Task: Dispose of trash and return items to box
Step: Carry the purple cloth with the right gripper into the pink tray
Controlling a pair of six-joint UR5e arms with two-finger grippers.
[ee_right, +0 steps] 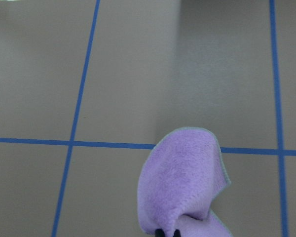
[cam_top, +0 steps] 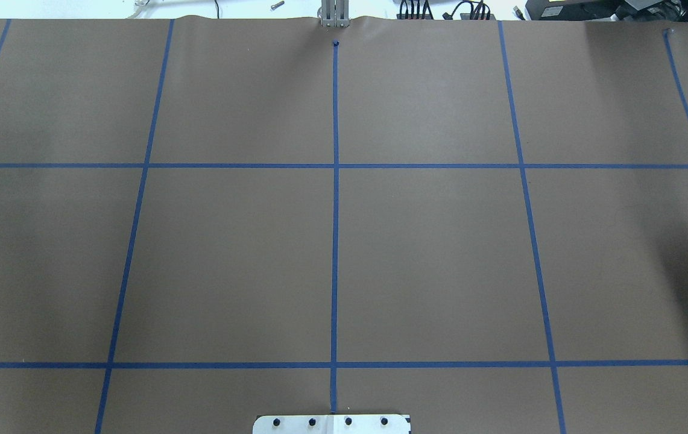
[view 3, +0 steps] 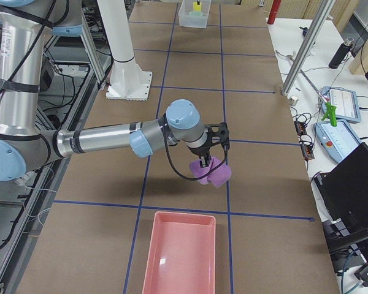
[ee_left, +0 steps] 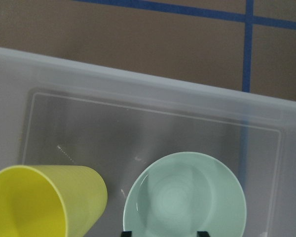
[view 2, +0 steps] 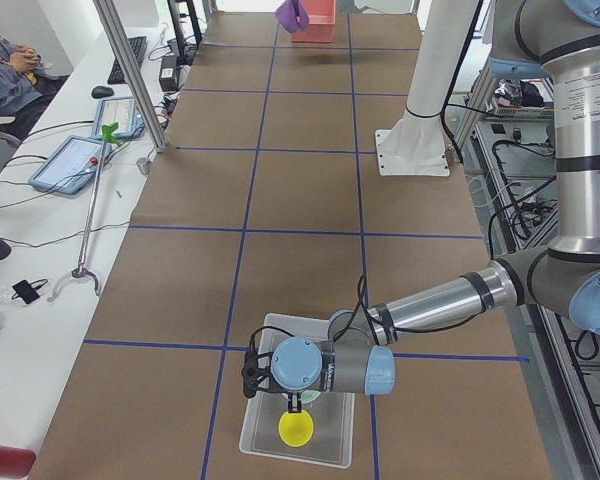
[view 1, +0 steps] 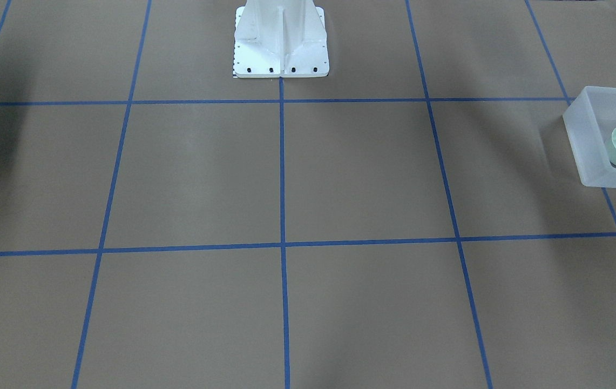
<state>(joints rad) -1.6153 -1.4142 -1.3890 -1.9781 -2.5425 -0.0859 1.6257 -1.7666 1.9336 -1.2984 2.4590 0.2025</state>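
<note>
Bowl [ee_left: 185,195] and cup [ee_left: 39,202] in the box [ee_left: 138,94]
Left gripper [ee_left: 164,233] spread over the bowl, cup at its 9 o'clock; right gripper [ee_right: 167,232] pinching a purple cloth [ee_right: 180,182] above the table [ee_right: 128,74].

Bowl [ee_left: 185,197]: pale mint green, plain.
Cup [ee_left: 44,205]: bright yellow, plain.
Box [view 1: 583,129]: frosted, see-through white.
Cloth [ee_right: 182,182]: lilac purple, with a greyish stitched edge.
Tray [view 3: 181,254]: pink, glossy.
Table [cam_top: 229,259]: brown cover, crossed by a grid of blue tape lines.
Pedestal [view 1: 281,38]: white, with a row of black bolts along its foot.
Left arm [view 2: 440,300]: silver tube, light blue joint caps.
Right arm [view 3: 98,142]: the same silver and light blue.
</note>
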